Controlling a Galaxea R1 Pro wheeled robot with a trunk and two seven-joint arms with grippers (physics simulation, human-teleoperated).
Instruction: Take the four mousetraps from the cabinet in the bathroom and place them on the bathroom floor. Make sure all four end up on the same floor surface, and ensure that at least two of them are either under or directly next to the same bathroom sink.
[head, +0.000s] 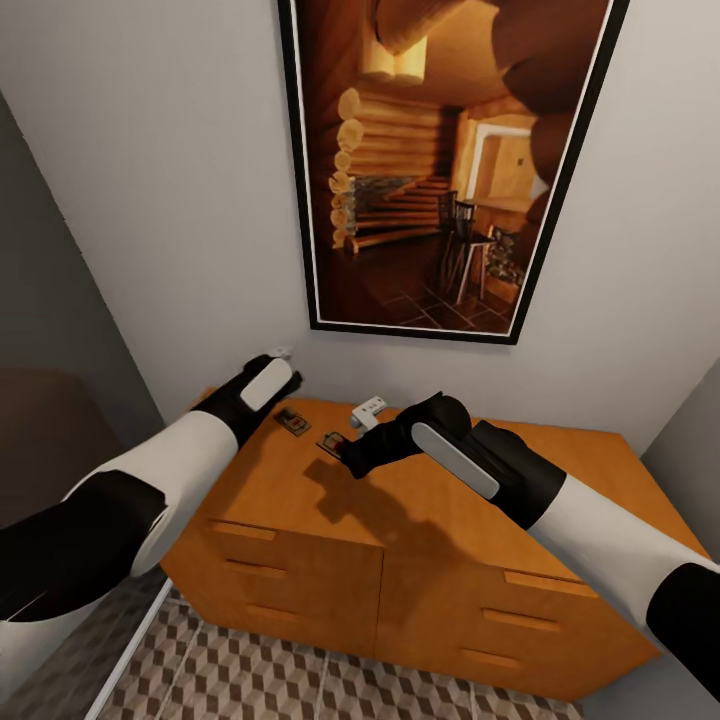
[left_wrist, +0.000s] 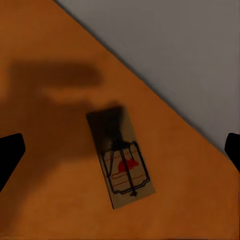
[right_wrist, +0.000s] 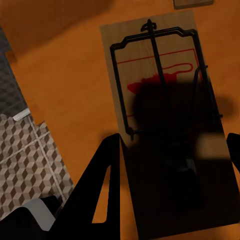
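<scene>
Head view: right claw (head: 352, 462) spread open low over a mousetrap (head: 332, 443) on the cabinet (head: 300, 500).

Two mousetraps are lying on the top of one cabinet (head: 300, 490): one mousetrap (head: 292, 422) nearer the wall, a second mousetrap (head: 332, 443) just beside it toward the cabinet's front. Six drawer fronts are showing on the cabinet, and one framed picture (head: 440, 160) is hanging above it

Your white-and-black left arm (head: 150, 480) reaches from lower left toward frame centre; your black two-fingered right gripper (head: 352, 458) points down-left at centre, its jaws spread wide.
</scene>
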